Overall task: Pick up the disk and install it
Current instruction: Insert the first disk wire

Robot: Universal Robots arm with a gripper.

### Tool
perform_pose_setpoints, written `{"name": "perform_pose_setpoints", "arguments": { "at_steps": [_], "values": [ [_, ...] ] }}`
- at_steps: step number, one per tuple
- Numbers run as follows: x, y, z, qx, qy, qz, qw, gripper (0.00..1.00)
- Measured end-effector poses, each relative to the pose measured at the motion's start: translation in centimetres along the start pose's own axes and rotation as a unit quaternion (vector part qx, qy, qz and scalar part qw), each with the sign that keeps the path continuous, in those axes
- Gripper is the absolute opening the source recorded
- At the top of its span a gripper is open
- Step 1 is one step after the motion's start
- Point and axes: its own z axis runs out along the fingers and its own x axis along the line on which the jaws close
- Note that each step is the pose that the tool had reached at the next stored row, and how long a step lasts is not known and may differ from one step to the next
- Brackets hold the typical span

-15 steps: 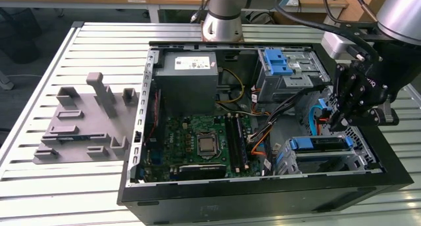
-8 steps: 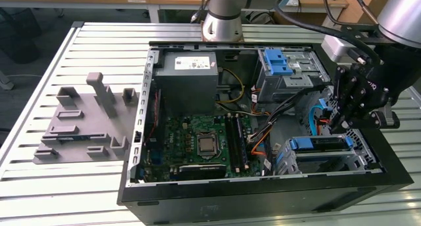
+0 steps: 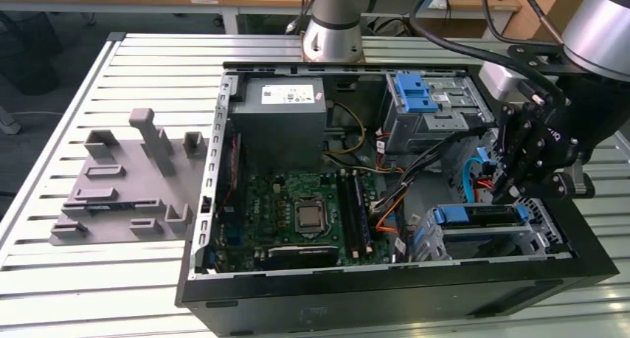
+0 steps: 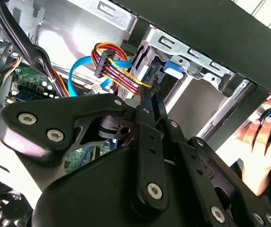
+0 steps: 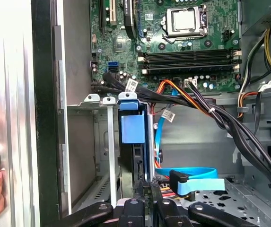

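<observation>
We see an open computer case point(image 3: 394, 294) lying on its side on a slatted metal worktop point(image 3: 99, 279), its motherboard point(image 3: 295, 212) exposed. The arm's black gripper point(image 3: 512, 194) hangs inside the case at the exterior view's right, just above a metal drive cage point(image 3: 536, 235). The disk point(image 3: 479, 215), with its blue carrier frame, already sits in that cage; in the first wrist view its blue end point(image 5: 130, 127) stands upright between the cage's metal walls. In both wrist views the gripper's fingers point(image 4: 149, 101) look pressed close together right at the disk's rear edge, though we cannot tell whether they pinch it. A grey holder block point(image 3: 128, 183) rests on the worktop, right beside the case. A person's hand point(image 4: 263, 137) rests outside the case wall.
</observation>
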Motion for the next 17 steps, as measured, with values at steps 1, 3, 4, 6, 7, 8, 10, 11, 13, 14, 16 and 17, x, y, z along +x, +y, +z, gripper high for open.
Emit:
{"name": "perform_pose_setpoints", "arguments": {
  "at_steps": [1,3,4,6,7,8,10,11,13,14,16,17],
  "values": [
    [0.0,0.0,0.03,0.0,-0.0001,0.0,1.0,0.17],
    [0.0,0.0,0.03,0.0,0.0,0.0,1.0,0.17],
    [0.0,0.0,0.04,0.0,0.0,0.0,1.0,0.17],
    [0.0,0.0,0.04,0.0,-0.0001,0.0,1.0,0.17],
    [0.0,0.0,0.05,0.0,-0.0002,0.0,1.0,0.17],
    [0.02,0.0,0.07,0.0,-0.0004,0.0,1.0,0.17],
    [0.15,-0.01,0.15,0.0,-0.0003,0.0,1.0,0.17],
    [0.22,-0.02,0.2,0.0,-0.0002,0.0,1.0,0.17],
    [0.23,-0.02,0.34,0.0,-0.0002,0.0,1.0,0.17],
    [0.23,-0.02,0.37,0.0,-0.0001,0.0,1.0,0.17],
    [0.23,-0.02,0.47,0.0,-0.0002,0.0,1.0,0.17],
    [0.25,-0.02,0.53,0.0,-0.0002,0.0,1.0,0.17]
  ]
}}
